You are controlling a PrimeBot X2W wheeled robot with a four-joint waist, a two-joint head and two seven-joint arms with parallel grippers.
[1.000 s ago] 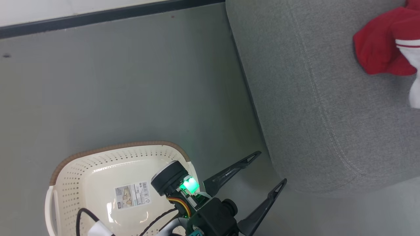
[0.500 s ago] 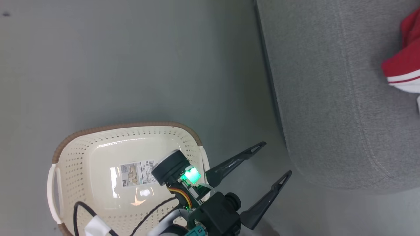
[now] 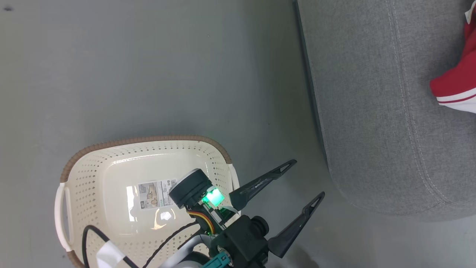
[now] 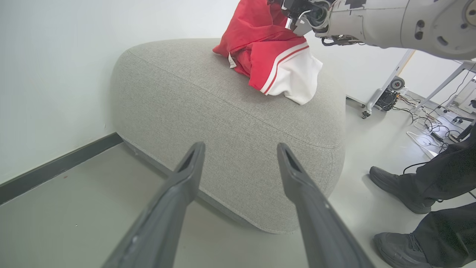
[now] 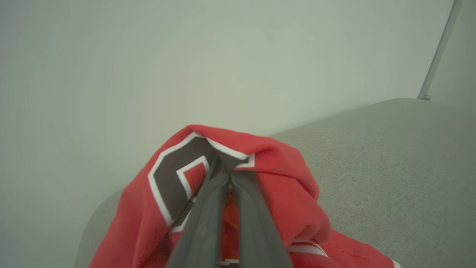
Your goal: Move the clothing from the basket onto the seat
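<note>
"Which edges hemmed you in?"

"The seat turned its rounded corner toward my left gripper, with a strip of bare floor between my fingertips and the grey fabric. The basket stood on the floor on my other side. From the head, my left wrist overlapped its brown rim, and its pale bottom and a printed label were showing. Past the basket the floor lay open and wide. In the left wrist view a dark baseboard ran under the white wall up to the seat. Around the seat's other side a person's shoes stood on the floor, with loose cables behind them."

"And how were your arms set?"

"My left arm pointed at that corner from below the level of the seat's top, its two fingers spread wide with nothing between them. My right forearm came in above the seat. The right gripper was pinched tight on a fold of the clothing, right at the black-and-white lettering."

"So where was the clothing?"

"On top of the seat, well apart from the basket. The red bunch was drawn up to my right fingertips, and its white panel with red stripes lay on the cushion."
</note>
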